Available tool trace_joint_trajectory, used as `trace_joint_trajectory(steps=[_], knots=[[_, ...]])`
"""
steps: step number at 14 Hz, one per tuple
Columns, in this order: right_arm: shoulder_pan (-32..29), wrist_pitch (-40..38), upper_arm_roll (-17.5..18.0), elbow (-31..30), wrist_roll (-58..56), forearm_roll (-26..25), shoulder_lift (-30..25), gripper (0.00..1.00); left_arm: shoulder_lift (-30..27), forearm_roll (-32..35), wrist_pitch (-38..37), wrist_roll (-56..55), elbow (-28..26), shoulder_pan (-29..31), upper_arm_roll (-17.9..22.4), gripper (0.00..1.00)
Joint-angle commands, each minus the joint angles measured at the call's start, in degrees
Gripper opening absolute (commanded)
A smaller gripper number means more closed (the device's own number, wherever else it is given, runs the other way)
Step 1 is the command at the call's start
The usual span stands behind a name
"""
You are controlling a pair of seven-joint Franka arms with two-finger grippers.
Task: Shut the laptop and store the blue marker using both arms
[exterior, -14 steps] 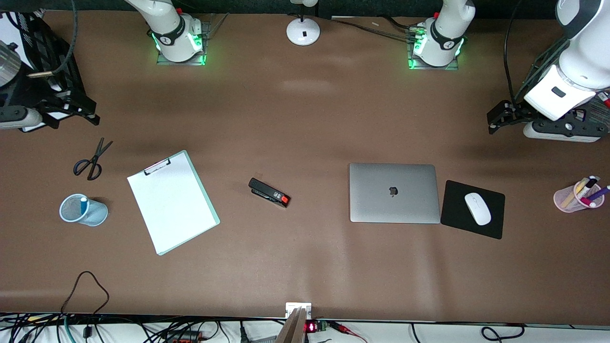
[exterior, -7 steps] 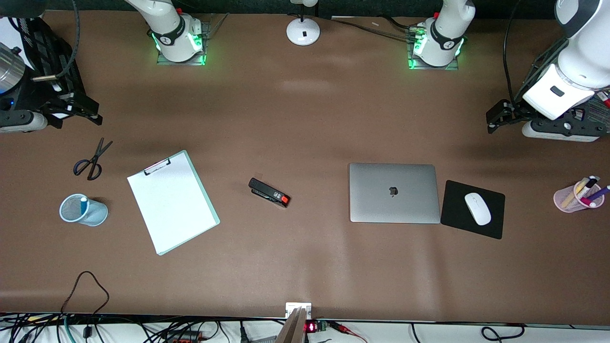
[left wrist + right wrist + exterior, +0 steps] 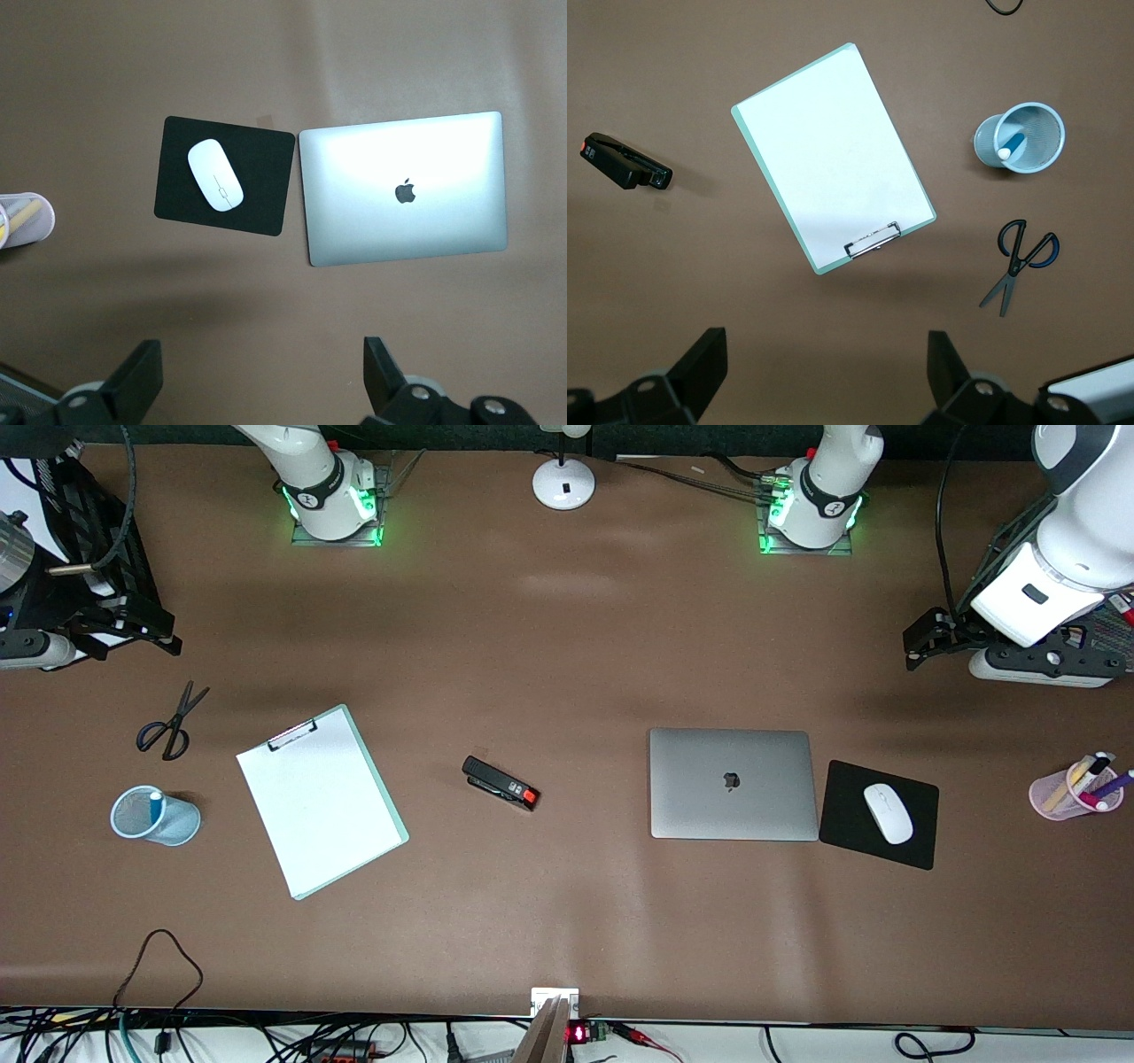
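The silver-grey laptop (image 3: 732, 784) (image 3: 405, 189) lies flat with its lid down and the apple logo facing up. The blue marker (image 3: 156, 808) (image 3: 1010, 144) stands inside a pale blue mesh cup (image 3: 182, 824) (image 3: 983, 142) toward the right arm's end of the table. My left gripper (image 3: 923, 644) (image 3: 263, 376) hangs open high over the left arm's end, holding nothing. My right gripper (image 3: 146, 633) (image 3: 827, 372) hangs open high over the right arm's end, also holding nothing. Bare table shows between both pairs of fingertips.
A clipboard with white paper (image 3: 319, 799) and a black stapler (image 3: 500, 783) lie between cup and laptop, the scissors near the cup. A black mouse pad (image 3: 850, 841) with a white mouse (image 3: 888, 813) sits beside the laptop. A pink cup of pens (image 3: 1054, 795) stands at the left arm's end.
Both hands have stayed about where they were. Nothing on the table has moved, and both grippers stay open.
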Motion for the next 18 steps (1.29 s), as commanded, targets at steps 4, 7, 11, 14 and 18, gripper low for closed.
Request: trace_joint_trajectory(steps=[4, 7, 11, 14, 18], knots=[[-0.45, -1.13, 0.22, 1.13, 0.32, -0.24, 0.13, 1.0, 0.32, -0.45, -1.52, 0.51, 1.55, -0.1, -0.03, 1.0], [-0.53, -1.04, 0.22, 1.75, 0.32, -0.24, 0.48, 1.0, 0.32, -0.45, -1.61, 0.59, 1.55, 0.08, 0.06, 1.0], [-0.62, -1.05, 0.22, 1.66, 1.2, -1.21, 0.48, 1.0, 0.41, -0.45, -1.61, 0.59, 1.55, 0.08, -0.03, 1.0], [-0.45, -1.13, 0.22, 1.31, 3.49, -3.75, 0.57, 1.0, 0.41, -0.45, -1.61, 0.59, 1.55, 0.08, 0.06, 1.0], [-0.45, -1.22, 0.22, 1.4, 3.49, -3.67, 0.4, 1.0, 0.41, -0.45, -1.6, 0.59, 1.55, 0.08, -0.03, 1.0]])
